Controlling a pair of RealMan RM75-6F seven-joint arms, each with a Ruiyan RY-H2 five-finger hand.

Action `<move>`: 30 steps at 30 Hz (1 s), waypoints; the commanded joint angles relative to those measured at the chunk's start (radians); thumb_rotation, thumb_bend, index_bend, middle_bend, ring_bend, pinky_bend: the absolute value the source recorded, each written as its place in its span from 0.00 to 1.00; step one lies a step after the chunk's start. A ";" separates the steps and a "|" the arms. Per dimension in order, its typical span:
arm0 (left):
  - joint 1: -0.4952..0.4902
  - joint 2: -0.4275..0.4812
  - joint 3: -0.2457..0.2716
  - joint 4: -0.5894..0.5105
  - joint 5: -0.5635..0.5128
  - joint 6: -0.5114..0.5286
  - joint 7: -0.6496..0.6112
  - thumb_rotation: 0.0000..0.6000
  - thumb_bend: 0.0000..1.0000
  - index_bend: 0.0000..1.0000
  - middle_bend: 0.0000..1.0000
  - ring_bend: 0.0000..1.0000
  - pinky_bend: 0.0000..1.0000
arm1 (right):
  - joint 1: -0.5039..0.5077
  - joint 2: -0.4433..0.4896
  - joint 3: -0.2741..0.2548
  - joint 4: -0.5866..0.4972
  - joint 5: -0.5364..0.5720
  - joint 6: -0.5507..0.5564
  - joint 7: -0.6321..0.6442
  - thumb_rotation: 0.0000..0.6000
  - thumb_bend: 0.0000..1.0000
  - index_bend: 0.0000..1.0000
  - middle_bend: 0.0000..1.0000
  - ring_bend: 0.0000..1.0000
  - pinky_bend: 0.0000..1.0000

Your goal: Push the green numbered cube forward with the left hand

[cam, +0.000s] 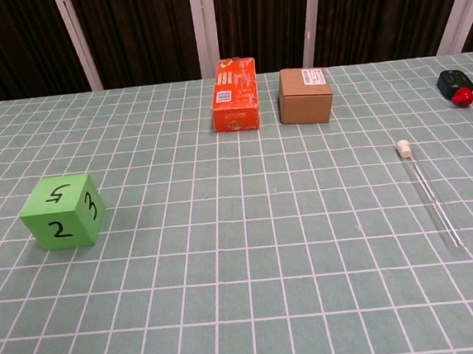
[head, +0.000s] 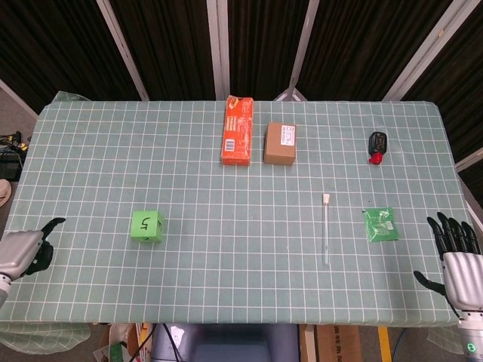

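Observation:
The green numbered cube sits on the left part of the checked table, showing 5 on top; the chest view shows the cube with 2 and 3 on its sides. My left hand hovers at the table's left front edge, well left of the cube and apart from it, holding nothing, fingers partly hidden behind its back. My right hand is at the right front edge, fingers spread and empty. Neither hand appears in the chest view.
An orange box and a brown carton stand at the back middle. A glass tube, a green packet and a black-and-red object lie on the right side.

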 commanded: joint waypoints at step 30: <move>-0.182 -0.281 0.050 -0.084 -0.226 0.035 0.324 1.00 0.82 0.18 0.78 0.61 0.68 | -0.004 0.000 0.011 -0.017 0.039 -0.004 -0.017 1.00 0.05 0.06 0.00 0.00 0.00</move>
